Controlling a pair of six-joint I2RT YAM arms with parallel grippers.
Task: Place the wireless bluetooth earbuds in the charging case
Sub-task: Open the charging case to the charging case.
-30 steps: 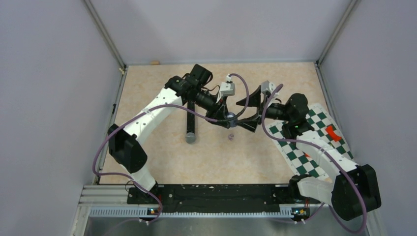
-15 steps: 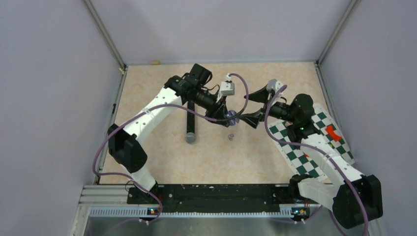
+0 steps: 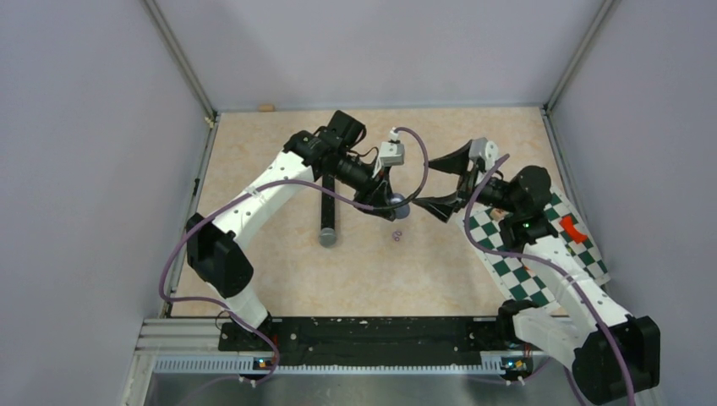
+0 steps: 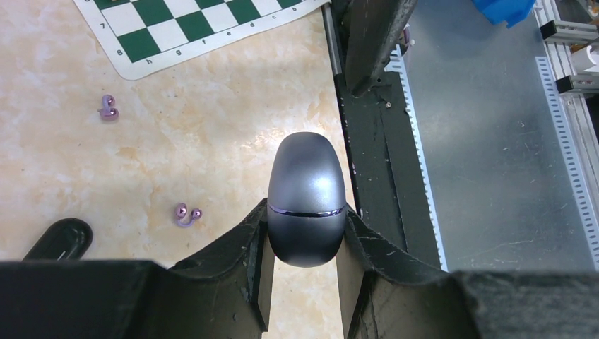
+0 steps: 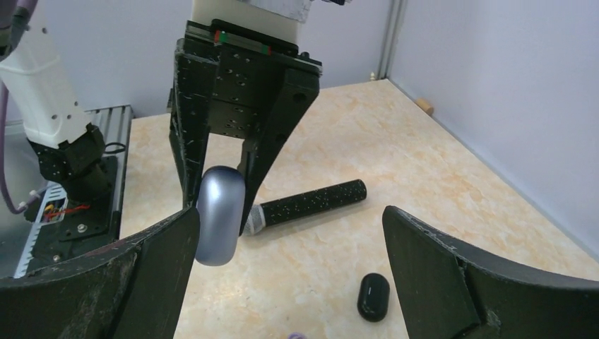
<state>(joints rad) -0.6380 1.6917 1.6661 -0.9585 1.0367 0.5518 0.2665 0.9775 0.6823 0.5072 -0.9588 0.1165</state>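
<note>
The left gripper is being seen clamped on the charging case, a grey egg-shaped shell; both fingers are being pressed against its lower half. The case is being held clear of the table, and its seam is showing as a thin closed line. In the right wrist view the same case is being gripped between the left arm's black fingers.

The right gripper is being held wide apart, nothing between its fingers, just beside the case and pointed at it.

Two purple earbuds are being observed lying on the table outside the case: one near the edge of the checkered mat, the other nearer the left gripper. The overhead view is showing only one purple piece, below the grippers.

A black microphone is being seen lying flat beyond the case. A small black oval piece is being noted on the table near it; its identity cannot be told.
</note>
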